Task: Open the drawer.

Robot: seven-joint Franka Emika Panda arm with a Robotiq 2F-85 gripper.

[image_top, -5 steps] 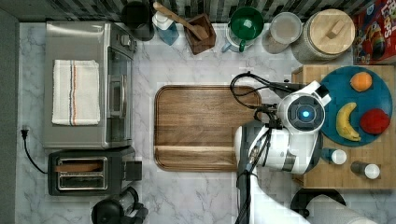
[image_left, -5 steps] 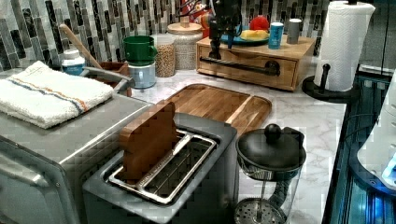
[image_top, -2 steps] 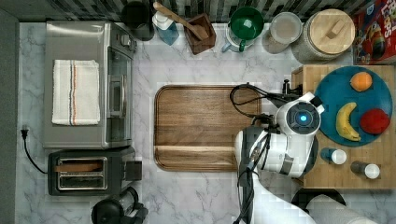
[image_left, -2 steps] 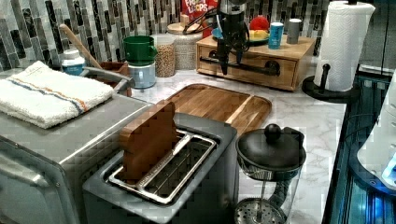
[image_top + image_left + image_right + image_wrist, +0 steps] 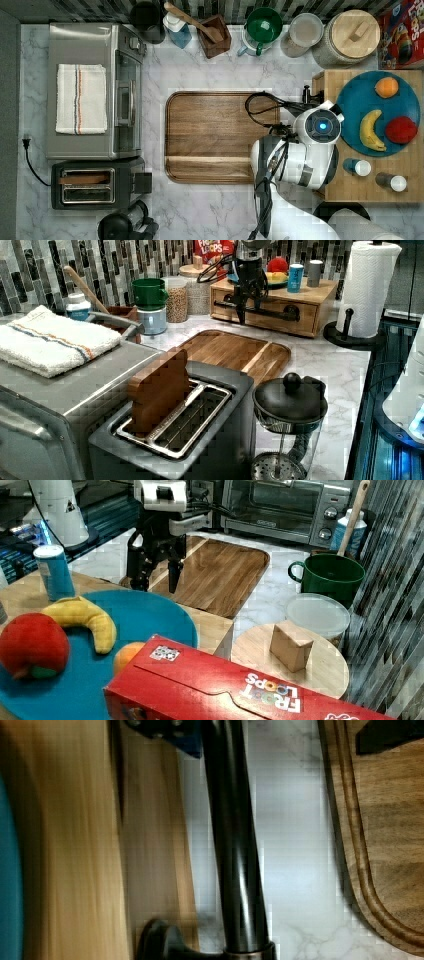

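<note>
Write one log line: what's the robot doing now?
phase: reaching | claw: open, at the bar handle | drawer: shut

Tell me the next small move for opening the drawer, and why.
Probably lower a little and close the pincer on the black bar handle. In the left view the open fingers hang right at the handle, and the drawer looks shut, flush with its box.

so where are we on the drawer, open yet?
Not yet. The gripper is down at the drawer's black bar handle, fingers open either side of it. The front still looks flush with the box. Left: close on the bar and pull.
</note>
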